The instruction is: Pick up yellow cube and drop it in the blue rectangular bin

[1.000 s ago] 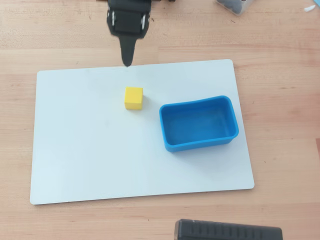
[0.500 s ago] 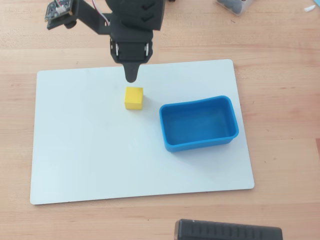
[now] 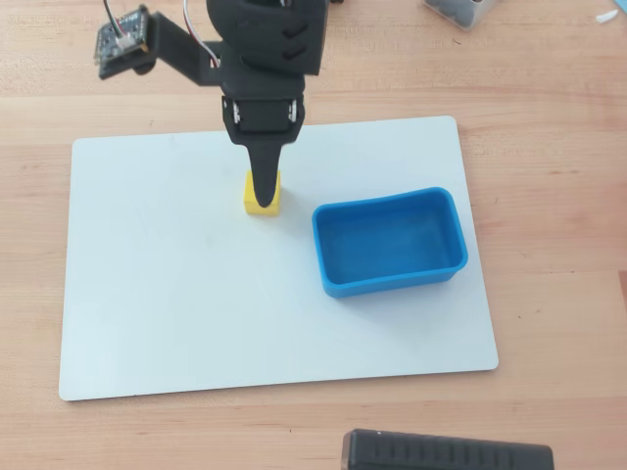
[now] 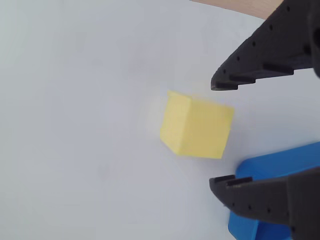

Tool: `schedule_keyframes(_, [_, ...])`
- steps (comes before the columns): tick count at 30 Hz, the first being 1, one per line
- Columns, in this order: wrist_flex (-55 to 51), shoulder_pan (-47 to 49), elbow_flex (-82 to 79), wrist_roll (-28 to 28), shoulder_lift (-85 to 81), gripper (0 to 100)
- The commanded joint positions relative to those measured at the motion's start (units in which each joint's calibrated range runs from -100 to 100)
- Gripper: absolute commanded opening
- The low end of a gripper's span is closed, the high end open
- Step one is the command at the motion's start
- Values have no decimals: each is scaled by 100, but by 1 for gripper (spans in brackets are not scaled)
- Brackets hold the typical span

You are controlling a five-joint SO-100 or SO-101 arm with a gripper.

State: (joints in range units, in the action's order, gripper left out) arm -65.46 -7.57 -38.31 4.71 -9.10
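The wooden table (image 3: 549, 117) filled the overhead view, and most of its middle was covered by a white rectangular board (image 3: 196, 313) with rounded corners. From the top edge of that view the black arm (image 3: 265, 49) reached down over the board's upper edge, with a small circuit board (image 3: 122, 39) on a bracket at its upper left.

The blue rectangular bin (image 3: 389, 284) sat on the right half of the board, right of centre in the overhead view, its long side slightly tilted; it held nothing. In the wrist view only a corner of it showed at the lower right (image 4: 272, 167), partly behind the lower finger.

The pincer (image 3: 265, 191) pointed down the frame in the overhead view, its tip overlapping the top face of the yellow cube (image 3: 261, 204). The wrist view showed the pincer (image 4: 216, 132) parted wide, with one black finger at the upper right and the other at the lower right, gripping nothing. The cube (image 4: 195, 127), somewhat blurred, lay on the white board just left of the gap between the fingertips, clear of both. The cube stood near the bin's upper left corner, apart from it.

A dark ribbed object (image 3: 446, 452) lay at the bottom edge of the overhead view.
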Motion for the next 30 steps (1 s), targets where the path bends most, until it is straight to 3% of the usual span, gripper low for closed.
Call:
schedule_keyframes(1, [-44,-7,885,63,162,24])
schedule_keyframes(23, [609,-109,904,29,1007,18])
schedule_keyframes(30, [666,-152,995,15,1045,9])
